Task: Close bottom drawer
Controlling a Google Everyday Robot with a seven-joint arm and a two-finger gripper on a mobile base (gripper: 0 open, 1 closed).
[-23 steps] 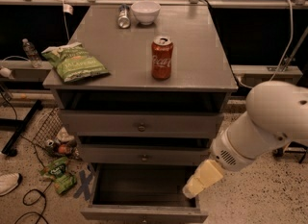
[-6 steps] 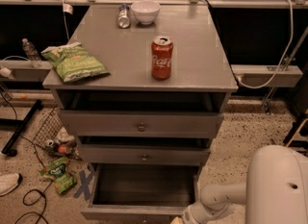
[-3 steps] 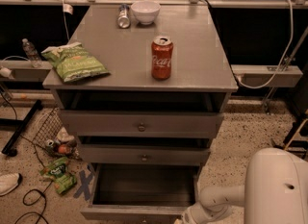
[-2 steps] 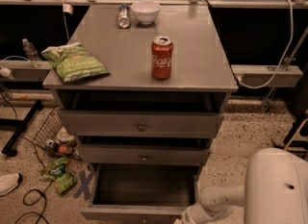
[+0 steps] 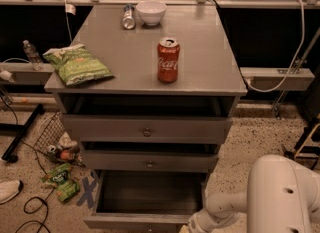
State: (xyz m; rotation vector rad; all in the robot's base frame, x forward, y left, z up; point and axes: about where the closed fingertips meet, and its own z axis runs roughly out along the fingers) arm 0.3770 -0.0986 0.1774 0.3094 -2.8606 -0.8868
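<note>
The bottom drawer (image 5: 150, 193) of the grey cabinet is pulled far out, its dark interior open to view and its front (image 5: 135, 221) at the bottom edge of the camera view. The middle drawer (image 5: 149, 161) and the top drawer (image 5: 146, 128) above it stand slightly open. My white arm (image 5: 280, 192) comes in from the lower right. My gripper (image 5: 192, 225) is low at the right end of the bottom drawer's front, mostly cut off by the edge of the view.
On the cabinet top (image 5: 210, 62) are a red cola can (image 5: 168, 59), a green chip bag (image 5: 77, 65), a white bowl (image 5: 151, 12) and a lying silver can (image 5: 128, 17). Litter, a wire basket (image 5: 52, 137) and cables lie on the floor to the left.
The arm swung down from in front of the drawers to the lower right corner. Over the last second it has barely moved, and the drawer stands as it did.
</note>
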